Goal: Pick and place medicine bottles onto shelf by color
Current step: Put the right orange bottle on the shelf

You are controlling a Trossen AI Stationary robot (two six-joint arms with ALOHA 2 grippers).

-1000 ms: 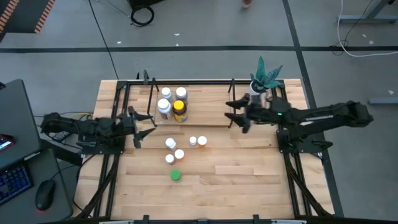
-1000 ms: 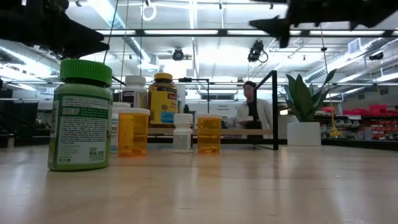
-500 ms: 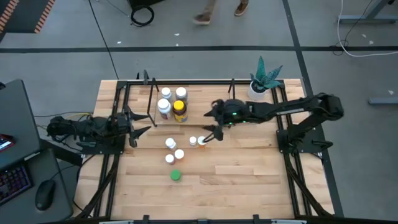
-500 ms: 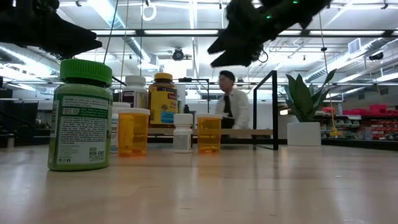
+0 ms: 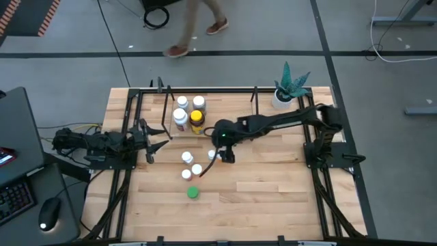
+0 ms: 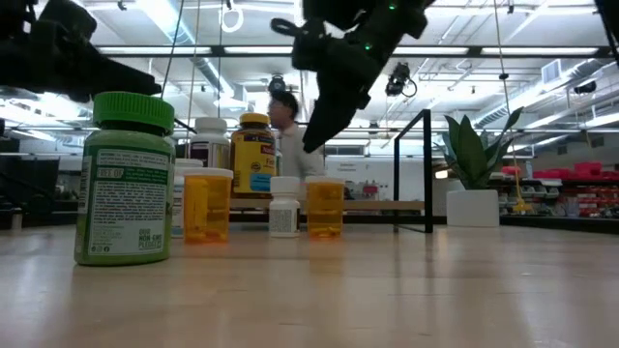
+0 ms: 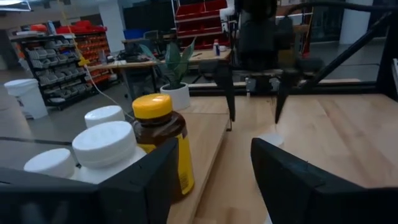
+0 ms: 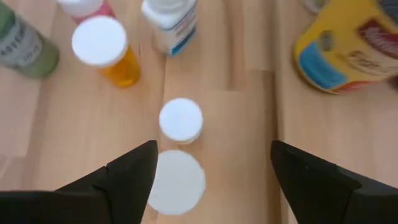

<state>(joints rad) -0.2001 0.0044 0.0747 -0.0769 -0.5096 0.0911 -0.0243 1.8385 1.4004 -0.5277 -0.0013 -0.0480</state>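
One second has carried your right gripper [image 5: 213,156] from beside the plant to just above an orange bottle [image 8: 177,180] on the tabletop, fingers spread; left gripper [image 5: 151,139] waits, fingers apart.

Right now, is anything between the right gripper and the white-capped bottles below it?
Nothing visible. The right gripper hangs open straight above two white-capped bottles, with only bare table around them; the other bottles stand off to the side.
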